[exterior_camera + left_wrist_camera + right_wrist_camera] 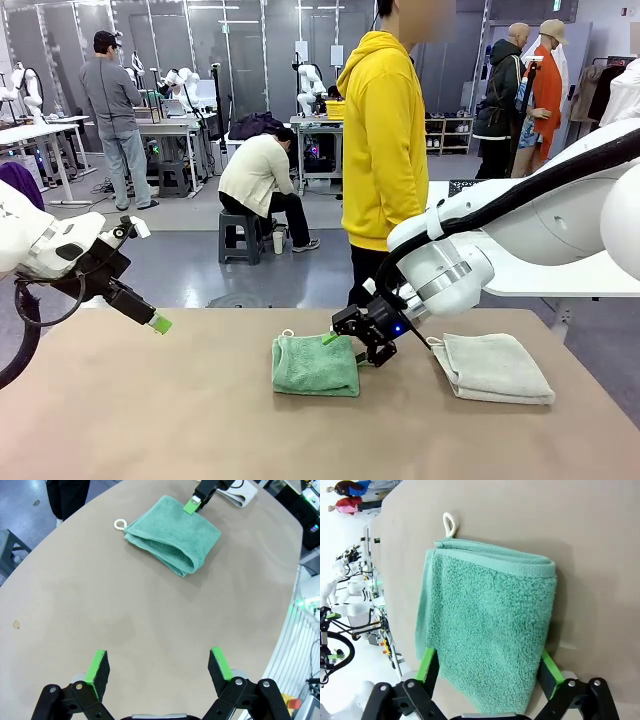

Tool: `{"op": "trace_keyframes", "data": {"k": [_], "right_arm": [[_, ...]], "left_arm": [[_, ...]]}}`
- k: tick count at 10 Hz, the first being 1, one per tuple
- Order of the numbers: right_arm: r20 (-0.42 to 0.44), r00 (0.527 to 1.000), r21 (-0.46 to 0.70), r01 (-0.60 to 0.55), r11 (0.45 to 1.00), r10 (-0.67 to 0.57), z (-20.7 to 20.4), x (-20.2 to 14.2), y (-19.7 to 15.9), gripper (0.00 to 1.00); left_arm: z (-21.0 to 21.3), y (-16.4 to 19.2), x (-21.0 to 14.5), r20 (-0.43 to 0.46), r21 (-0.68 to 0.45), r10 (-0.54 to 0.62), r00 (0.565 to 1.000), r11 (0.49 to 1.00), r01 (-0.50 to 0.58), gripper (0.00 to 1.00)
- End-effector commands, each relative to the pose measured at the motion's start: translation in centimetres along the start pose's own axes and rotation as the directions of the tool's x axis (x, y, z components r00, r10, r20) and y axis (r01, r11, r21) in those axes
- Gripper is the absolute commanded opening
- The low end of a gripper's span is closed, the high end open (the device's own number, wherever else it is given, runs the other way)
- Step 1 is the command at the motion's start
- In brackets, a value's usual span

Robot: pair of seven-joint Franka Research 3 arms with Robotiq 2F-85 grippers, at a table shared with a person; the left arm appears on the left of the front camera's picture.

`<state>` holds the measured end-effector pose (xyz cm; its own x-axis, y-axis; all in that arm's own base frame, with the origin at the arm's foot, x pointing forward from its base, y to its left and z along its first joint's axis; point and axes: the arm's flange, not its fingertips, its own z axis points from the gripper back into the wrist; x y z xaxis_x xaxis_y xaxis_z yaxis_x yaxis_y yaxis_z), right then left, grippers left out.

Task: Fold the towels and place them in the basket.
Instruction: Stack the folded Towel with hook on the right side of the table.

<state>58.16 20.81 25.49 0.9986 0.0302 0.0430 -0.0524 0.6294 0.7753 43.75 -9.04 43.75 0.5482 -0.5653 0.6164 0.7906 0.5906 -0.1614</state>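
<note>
With its left gripper (158,671) hovering wide open, the right gripper (489,670) straddles the folded green towel (315,364) on the table (150,420) (jaws not visibly pinching yet), and a shallow bite could unfold it.

The left arm comes in low from the left side, its wrist angled downward, and the left claw (150,318) hangs in the air with its green-padded fingers (98,667) spread wide and nothing between them. The right arm sweeps in from the right, its white forearm bending down to a wrist that points toward the left. The right claw (362,338) sits low, its two fingers (427,662) standing one on each side of the green towel (490,630), pads near or touching the cloth's edges.
</note>
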Motion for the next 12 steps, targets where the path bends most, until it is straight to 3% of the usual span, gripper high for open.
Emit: {"op": "trace_keyframes", "data": {"k": [1,3,4,5,11,12], "right_arm": [[0.021,1.0,0.02,-0.016,1.0,0.015,-1.0,0.0,-0.1,0.4],[0.036,0.999,0.019,-0.014,1.0,0.013,-1.0,-0.3,0.1,0.0],[0.042,0.999,0.017,-0.013,1.0,0.012,-1.1,-0.4,0.1,0.24],[0.047,0.999,0.018,-0.013,1.0,0.012,-1.1,-0.5,0.1,0.0],[0.085,0.996,-0.011,0.0,1.0,0.001,-0.7,-1.2,1.2,0.0],[0.061,0.998,-0.012,-0.004,1.0,0.004,-0.9,-1.4,1.4,0.0]], "left_arm": [[0.1,0.3,0.3,-0.011,-0.012,-0.018,1.0,1.0,0.017,1.0],[0.1,0.3,0.3,-0.011,-0.012,-0.018,1.0,1.0,0.017,1.0],[0.1,0.3,0.3,-0.011,-0.012,-0.018,1.0,1.0,0.017,1.0],[0.1,0.3,0.3,-0.011,-0.012,-0.018,1.0,1.0,0.017,1.0],[0.1,0.3,0.3,-0.011,-0.012,-0.018,1.0,1.0,0.017,1.0],[0.1,0.3,0.3,-0.011,-0.012,-0.018,1.0,1.0,0.017,1.0]]}}
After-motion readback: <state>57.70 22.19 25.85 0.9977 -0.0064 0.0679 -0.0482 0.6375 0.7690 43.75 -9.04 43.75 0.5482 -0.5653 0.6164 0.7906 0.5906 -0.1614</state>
